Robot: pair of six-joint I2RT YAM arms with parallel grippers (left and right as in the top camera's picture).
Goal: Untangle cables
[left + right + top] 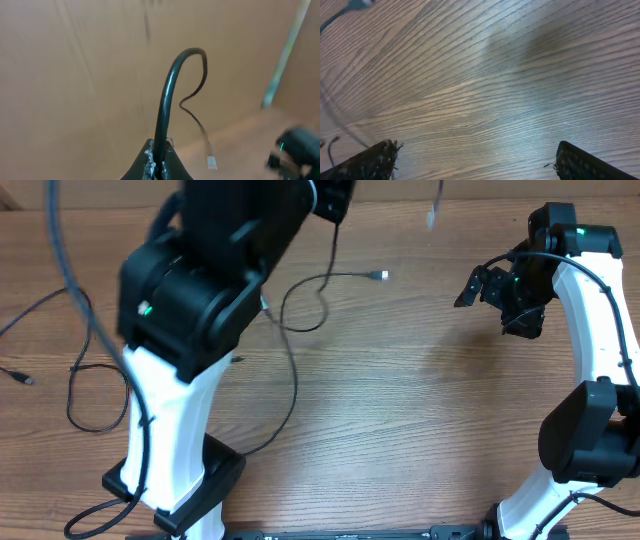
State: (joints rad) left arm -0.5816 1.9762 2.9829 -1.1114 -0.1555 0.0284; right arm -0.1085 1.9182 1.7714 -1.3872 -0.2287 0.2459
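**Operator:** Where did the cables lie on my left side?

**Spotter:** Near the left edge of the table (400,410) you had a black cable loop (95,395) lying flat. A small plug end (20,378) lay just beside it. Both were well apart from either gripper.

**Operator:** And my left gripper?

**Spotter:** Your left gripper (159,151) was pinched tight on the held cable (167,85). That cord rose from between the fingers, arched over and hung down to a metal tip (212,161) that dangled free to the right.

**Operator:** What about the middle?

**Spotter:** The middle cable (293,380) curved across the wood beside your left arm (190,330). A silver plug (380,275) rested on the table between your two arms, apart from both grippers.

**Operator:** And the right?

**Spotter:** Your right gripper (476,147) hung over the wood with its fingers (375,159) spread wide apart. The cables lay off to its left, none between the fingers.
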